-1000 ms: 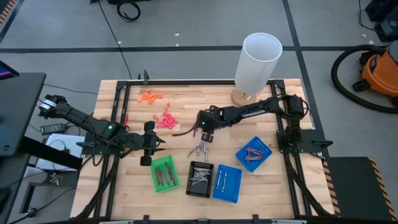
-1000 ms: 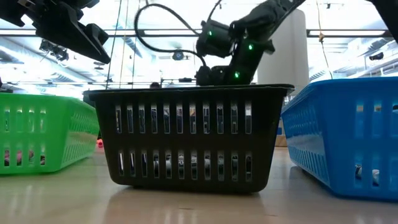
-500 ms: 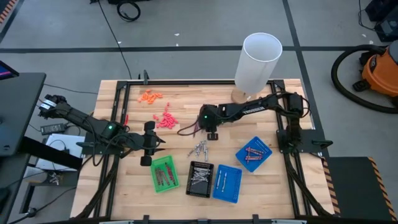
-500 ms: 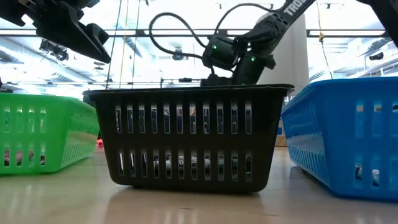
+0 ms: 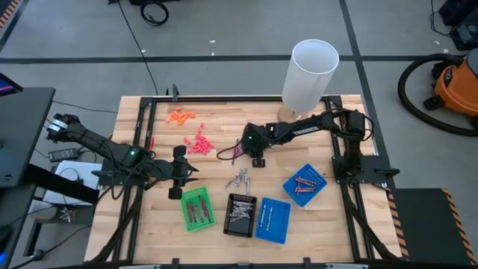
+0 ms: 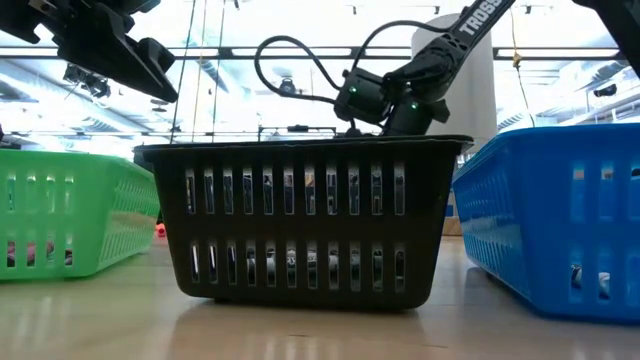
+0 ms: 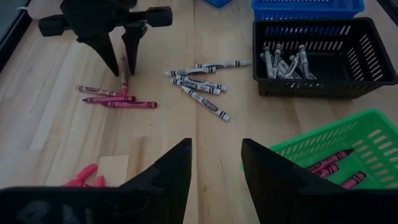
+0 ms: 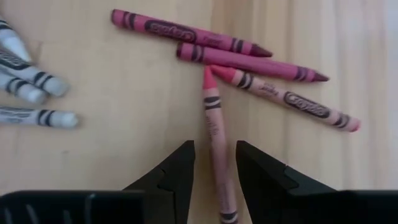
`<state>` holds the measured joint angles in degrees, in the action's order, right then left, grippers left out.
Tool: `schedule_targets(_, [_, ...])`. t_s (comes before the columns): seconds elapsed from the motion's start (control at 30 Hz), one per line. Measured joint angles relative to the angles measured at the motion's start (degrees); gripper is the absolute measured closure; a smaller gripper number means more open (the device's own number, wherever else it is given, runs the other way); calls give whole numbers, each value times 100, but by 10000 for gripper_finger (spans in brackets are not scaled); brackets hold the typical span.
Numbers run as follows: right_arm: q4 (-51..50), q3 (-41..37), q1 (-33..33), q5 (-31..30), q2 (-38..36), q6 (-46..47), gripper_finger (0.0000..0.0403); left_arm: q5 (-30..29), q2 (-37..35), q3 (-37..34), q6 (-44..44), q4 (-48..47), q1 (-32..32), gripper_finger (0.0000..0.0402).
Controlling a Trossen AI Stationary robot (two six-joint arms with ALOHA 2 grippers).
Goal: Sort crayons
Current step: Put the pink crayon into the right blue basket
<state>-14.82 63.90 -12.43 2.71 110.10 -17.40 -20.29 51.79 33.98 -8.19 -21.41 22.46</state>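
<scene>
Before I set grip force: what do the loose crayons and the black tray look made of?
Crayons: apparently wax in matte printed paper wrappers, with bare tips showing. Black tray: looks like moulded plastic with a slight sheen and slotted walls.

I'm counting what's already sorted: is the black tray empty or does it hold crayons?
Not empty: the black tray holds several grey crayons, seen in the left wrist view.

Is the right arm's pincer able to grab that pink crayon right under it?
Probably yes: the right pincer is open, astride the pink crayon, and nothing lies between them. The neighbouring crayons lie off to the side.
</scene>
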Motion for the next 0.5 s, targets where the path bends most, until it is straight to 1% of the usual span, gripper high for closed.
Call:
schedule_targets(0.1, [-113,2,-2,149,-3,225,274,0,0,0,-1,-29,0,251])
schedule_targets(0.2, [-297,12,-2,318,-9,440,286,0,0,0,-2,-71,0,251])
schedule_targets(0.5, [-975,22,246,465,-26,1006,381,0,0,0,-1,-123,1,251])
